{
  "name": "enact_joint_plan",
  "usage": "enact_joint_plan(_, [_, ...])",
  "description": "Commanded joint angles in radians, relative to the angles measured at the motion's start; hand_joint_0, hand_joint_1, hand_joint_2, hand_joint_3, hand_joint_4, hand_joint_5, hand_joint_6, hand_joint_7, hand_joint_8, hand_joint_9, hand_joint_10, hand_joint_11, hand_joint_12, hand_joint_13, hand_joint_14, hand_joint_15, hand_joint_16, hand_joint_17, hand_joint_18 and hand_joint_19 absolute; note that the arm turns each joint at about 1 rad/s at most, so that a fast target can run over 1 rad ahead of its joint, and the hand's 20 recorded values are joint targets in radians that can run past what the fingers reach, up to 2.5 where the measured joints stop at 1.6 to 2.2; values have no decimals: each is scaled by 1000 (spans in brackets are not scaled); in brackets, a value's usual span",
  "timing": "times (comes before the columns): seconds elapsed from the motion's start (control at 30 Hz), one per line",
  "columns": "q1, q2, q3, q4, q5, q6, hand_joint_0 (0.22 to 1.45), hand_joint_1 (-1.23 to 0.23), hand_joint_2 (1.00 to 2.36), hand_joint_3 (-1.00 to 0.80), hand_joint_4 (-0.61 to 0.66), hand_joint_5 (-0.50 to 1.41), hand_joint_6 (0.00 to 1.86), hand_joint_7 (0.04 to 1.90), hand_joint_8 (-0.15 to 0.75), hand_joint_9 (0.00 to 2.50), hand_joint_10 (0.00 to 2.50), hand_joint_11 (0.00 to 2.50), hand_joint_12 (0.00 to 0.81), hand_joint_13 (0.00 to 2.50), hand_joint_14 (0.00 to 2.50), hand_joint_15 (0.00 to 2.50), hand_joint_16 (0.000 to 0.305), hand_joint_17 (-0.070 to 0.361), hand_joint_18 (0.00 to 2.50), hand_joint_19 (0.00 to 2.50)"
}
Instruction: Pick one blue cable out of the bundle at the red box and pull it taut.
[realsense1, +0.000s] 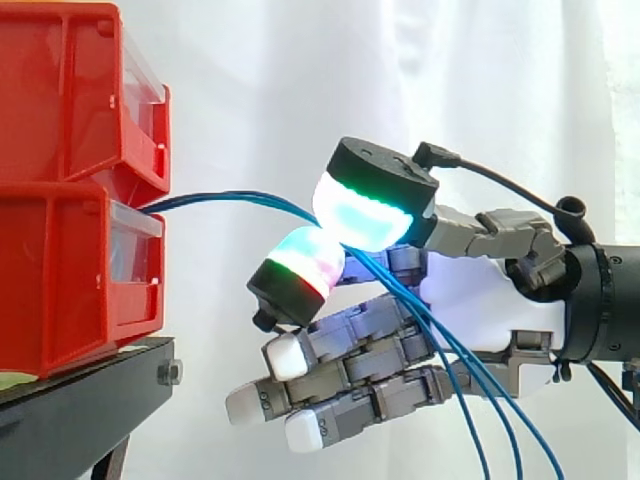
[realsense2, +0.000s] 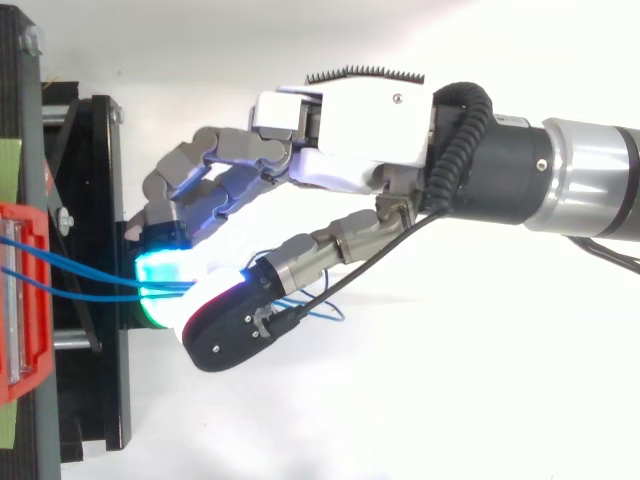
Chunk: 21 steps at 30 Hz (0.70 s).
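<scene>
One camera stands beside the work at about bin height, close in, looking level across to the white curtain (realsense1: 300, 80). My hand (realsense1: 475, 295) comes in from 3 o'clock, and the red bins (realsense1: 60, 200) sit at 9 on the black stand (realsense1: 80, 400). The other camera hangs overhead, also close, facing straight down, with my arm again from 3 and the bins at 9. Both share my hand, the blue cables (realsense1: 220, 198) and the bins' front.
</scene>
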Motion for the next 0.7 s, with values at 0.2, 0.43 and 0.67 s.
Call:
enact_joint_plan(0.2, [0,0,1,-3,0,0,723,-962,1007,-413,59,-139,913,1005,430,850,17,716,453,537,6,152,53,120,557,255])
enact_joint_plan(0.43, [0,0,-1,3,0,0,641,-972,1000,-500,167,-148,913,939,424,896,16,876,456,552,7,164,54,121,571,281])
enact_joint_plan(0.67, [0,0,-1,3,0,0,495,-818,1000,-500,203,-151,904,895,453,980,12,1007,478,569,7,188,59,133,595,326])
